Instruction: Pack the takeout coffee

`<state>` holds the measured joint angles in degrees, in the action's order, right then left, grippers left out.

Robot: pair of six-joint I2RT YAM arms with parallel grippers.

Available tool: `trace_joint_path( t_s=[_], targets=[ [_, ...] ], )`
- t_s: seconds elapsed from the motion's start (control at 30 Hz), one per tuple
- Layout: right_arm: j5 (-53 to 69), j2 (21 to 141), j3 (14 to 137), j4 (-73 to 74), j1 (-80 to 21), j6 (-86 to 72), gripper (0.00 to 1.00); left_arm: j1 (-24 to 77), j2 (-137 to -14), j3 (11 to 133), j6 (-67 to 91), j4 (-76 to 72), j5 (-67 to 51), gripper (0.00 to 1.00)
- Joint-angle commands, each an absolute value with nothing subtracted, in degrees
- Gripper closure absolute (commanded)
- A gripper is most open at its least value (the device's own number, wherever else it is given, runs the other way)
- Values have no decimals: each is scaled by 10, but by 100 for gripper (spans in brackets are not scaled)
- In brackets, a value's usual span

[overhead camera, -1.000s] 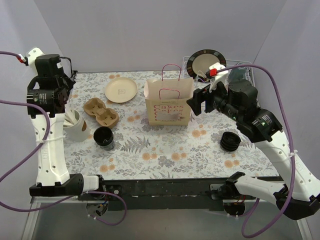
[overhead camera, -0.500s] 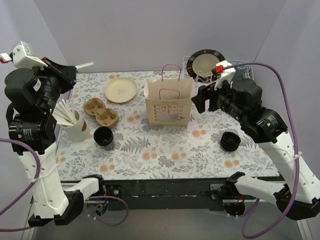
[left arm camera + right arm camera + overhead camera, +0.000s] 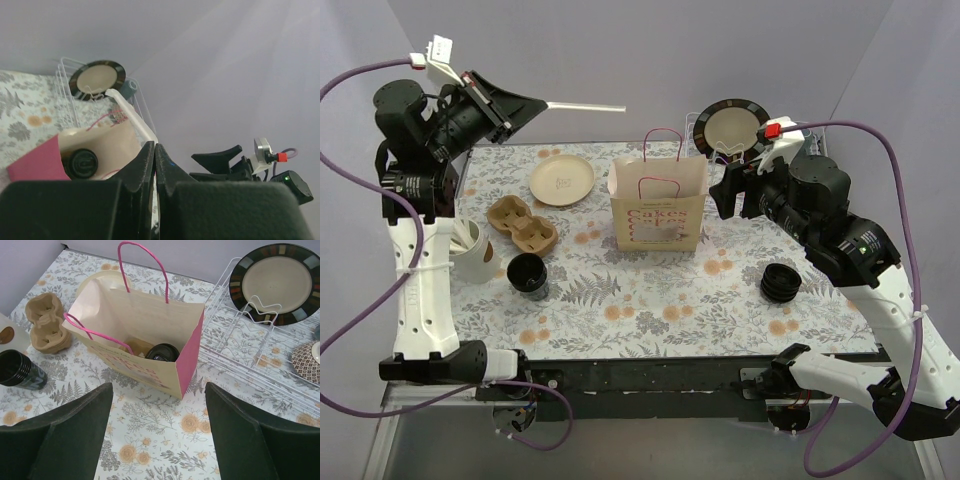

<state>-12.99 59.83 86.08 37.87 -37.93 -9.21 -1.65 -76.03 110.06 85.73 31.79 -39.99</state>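
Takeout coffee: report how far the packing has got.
Done: the lidded black cup sits inside the paper bag. In hand: the left pincer, up high, is shut on a white stick; the right pincer hangs open beside the bag. Left: likely getting that stick into the bag.

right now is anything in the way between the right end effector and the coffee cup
The coffee cup already sits inside the paper bag, so the bag's walls stand around it. The open right end effector is beside the bag; nothing visible blocks the bag's open top.
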Motion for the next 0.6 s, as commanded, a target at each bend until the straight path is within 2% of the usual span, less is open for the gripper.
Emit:
trace_joint_path(
  t_s=[0.0, 0.13, 0.57],
  targets=[
    [-156, 589, 875, 370, -377, -111, 18, 44, -748, 1096, 832, 384, -418, 100],
    [-161, 590, 869, 368, -377, -116, 18, 108, -753, 1085, 773, 437, -374, 100],
    [-163, 611, 879, 375, -377, -123, 19, 127, -789, 1075, 681, 473, -328, 100]
  ],
)
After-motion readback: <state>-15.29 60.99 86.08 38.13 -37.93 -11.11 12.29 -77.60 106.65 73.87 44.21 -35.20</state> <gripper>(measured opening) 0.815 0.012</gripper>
